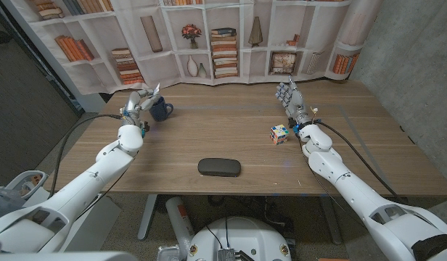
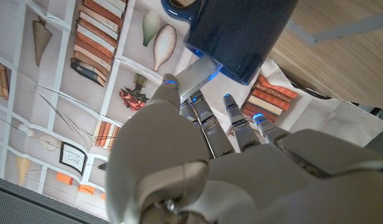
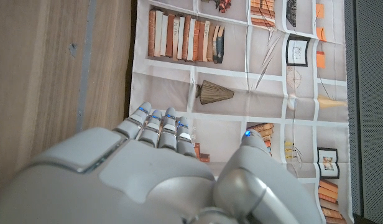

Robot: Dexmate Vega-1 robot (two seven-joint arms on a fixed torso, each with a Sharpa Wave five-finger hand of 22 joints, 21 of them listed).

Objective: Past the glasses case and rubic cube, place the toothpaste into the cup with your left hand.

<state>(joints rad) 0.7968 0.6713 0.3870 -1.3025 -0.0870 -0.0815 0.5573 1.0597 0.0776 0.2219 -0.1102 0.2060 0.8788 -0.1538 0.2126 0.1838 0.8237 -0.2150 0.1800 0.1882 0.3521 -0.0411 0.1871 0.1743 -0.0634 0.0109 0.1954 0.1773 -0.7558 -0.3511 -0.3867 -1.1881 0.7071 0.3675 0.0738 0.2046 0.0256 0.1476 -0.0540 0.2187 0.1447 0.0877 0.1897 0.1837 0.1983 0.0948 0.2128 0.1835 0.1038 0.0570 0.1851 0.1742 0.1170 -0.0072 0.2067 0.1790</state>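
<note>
Much of the toothpaste (image 1: 154,92) was hidden inside the left hand (image 1: 138,104) in the head view, where only a pale, whitish end poked out above the fingers, just over the dark blue cup (image 1: 162,110) at the far left of the wooden table (image 1: 231,138). Its label and full length could not be made out. In the left wrist view the toothpaste (image 2: 196,78) appeared as a flat white end with a blue edge, pinched between the thumb and fingers (image 2: 207,118) of the left hand (image 2: 198,162) and lying against the wall of the cup (image 2: 241,34); that view cut the cup off, with much of its body visible. Whether the tube's tip had entered the cup's mouth could not be told.

The right hand (image 1: 291,100) stood at the far right of the table, holding nothing, fingers extended and close together; the right wrist view showed the fingers (image 3: 160,127) side by side with the thumb set apart, against the printed bookshelf backdrop (image 3: 241,74). The Rubik's cube (image 1: 280,134) sat just beside the right wrist, and the black glasses case (image 1: 219,167) lay near the table's front edge, both well apart from the cup.
</note>
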